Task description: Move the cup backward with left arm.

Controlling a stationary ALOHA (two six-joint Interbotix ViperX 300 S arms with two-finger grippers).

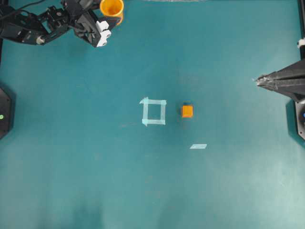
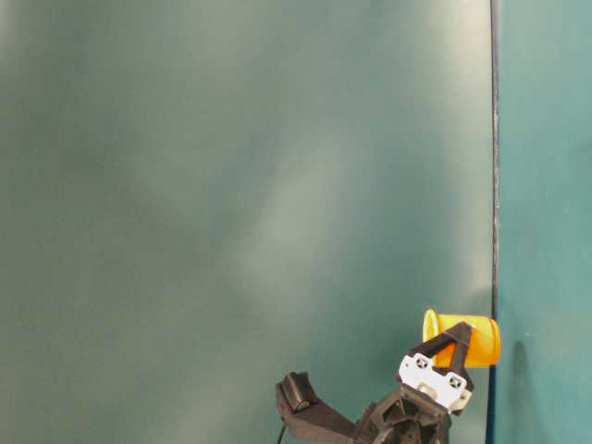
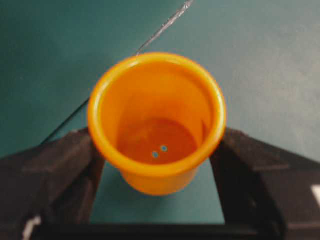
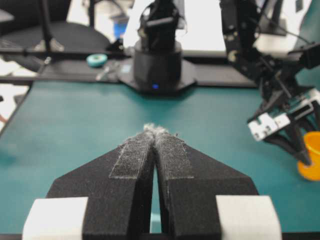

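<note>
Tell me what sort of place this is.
Probably a robotics lab bench: a teal table with a taped square, two black arms, the left claw shut on a cup, and a cluttered desk with a tape roll behind.

Overhead: straight down on the whole table (image 1: 95,181), far.
Table-level: low, sideways, along the mat.
Left wrist: close, down between fingers (image 3: 45,180) onto cup (image 3: 156,120).
Right wrist: low, across the table.
Shared: cup (image 1: 112,7), upper left overhead, lower right table-level (image 2: 472,338).
</note>
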